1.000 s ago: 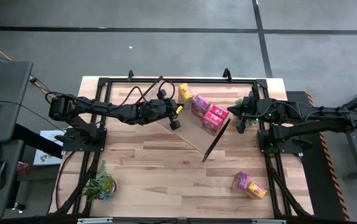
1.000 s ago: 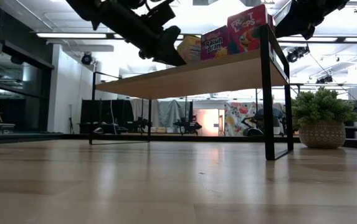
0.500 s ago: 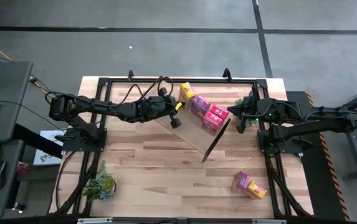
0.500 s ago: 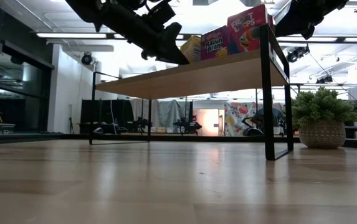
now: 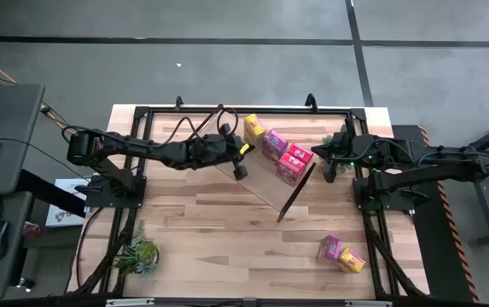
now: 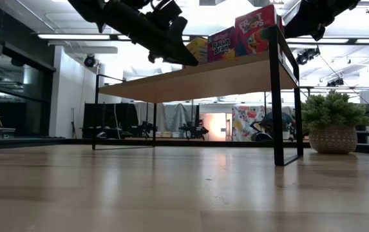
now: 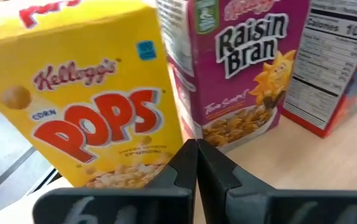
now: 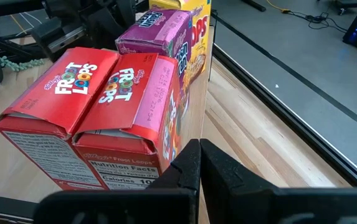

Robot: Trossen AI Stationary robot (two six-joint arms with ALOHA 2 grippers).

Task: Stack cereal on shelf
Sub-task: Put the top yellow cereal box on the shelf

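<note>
The shelf (image 5: pixel 257 183) stands slantwise on the table's far middle. On it stand a yellow cereal box (image 5: pixel 254 129), a pink one (image 5: pixel 274 143) and two red ones (image 5: pixel 292 164) in a row. A pink box (image 5: pixel 328 247) and a yellow box (image 5: pixel 352 259) lie on the table at the near right. My left gripper (image 5: pixel 241 170) is shut above the shelf, and in its wrist view (image 7: pixel 195 152) it points at the gap between the yellow (image 7: pixel 97 106) and pink (image 7: pixel 240 68) boxes. My right gripper (image 8: pixel 198 152) is shut, just off the shelf's right end by the red boxes (image 8: pixel 103 106). My left gripper's shut fingertips (image 7: pixel 187 155) stand level at the low front corner of the yellow box (image 7: pixel 166 155), beside the pink box. I cannot tell whether they touch either box.
One potted plant (image 5: pixel 137 254) stands at the table's near left and another (image 6: pixel 329 125) at the far right, by my right arm. Black rails (image 5: pixel 142 183) frame the tabletop. Bare wood (image 5: pixel 227 239) lies in front of the shelf.
My left gripper has crept a little along the shelf toward the yellow box, staying shut. My right arm has kept still.
</note>
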